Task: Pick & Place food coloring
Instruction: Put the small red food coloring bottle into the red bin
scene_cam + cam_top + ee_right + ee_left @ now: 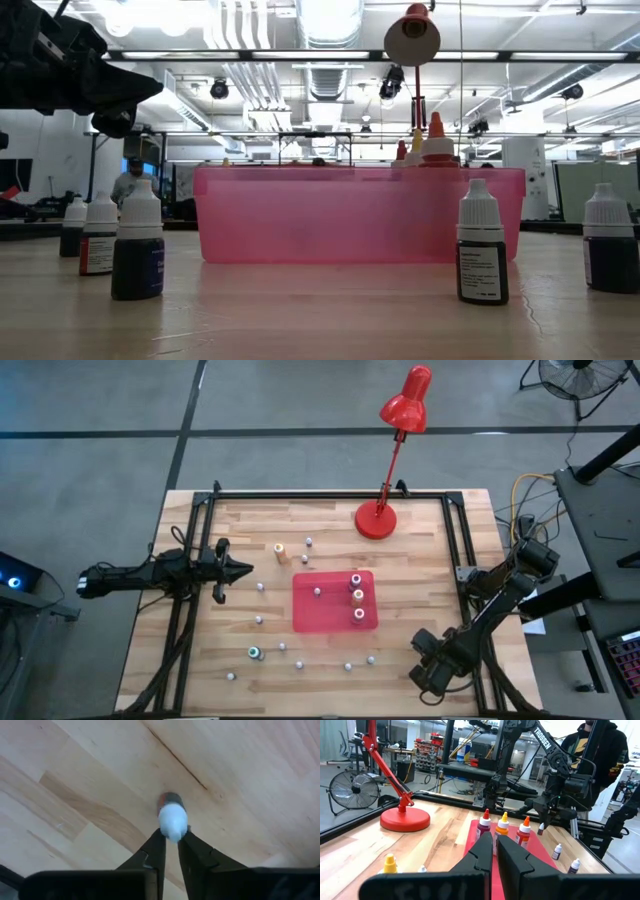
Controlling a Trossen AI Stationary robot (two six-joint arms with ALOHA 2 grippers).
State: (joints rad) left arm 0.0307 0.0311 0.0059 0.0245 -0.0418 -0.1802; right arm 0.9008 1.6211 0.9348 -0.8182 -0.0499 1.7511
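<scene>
Pinched at the white cap: one small food coloring bottle (172, 817), upright on the bare wood near the table's front right corner, caught between the two dark fingers (154, 851) of the right gripper (171, 840), seen from straight above in the right wrist view. Positioned low over that corner in the high view, the right gripper (432, 672), well apart from the tray.

Standing in a row at the right side of the red tray (310, 615): three larger bottles (357, 596), magenta, yellow-orange and orange-capped. Also in the tray, one small bottle (318, 592) near its middle.

Scattered on the wooden table (420, 550) around the tray: more tiny pale-capped bottles (325, 651), a teal-topped one (255, 653) toward the front left, an orange one (280, 549) behind the tray's left corner.

Held over the left side of the table, pointing toward the tray: the left gripper (240, 570), fingers (512, 857) pressed together on nothing.

At the back of the table, a red desk lamp (378, 518). Beyond the table's right side, a person (600, 750) in a dark top.
</scene>
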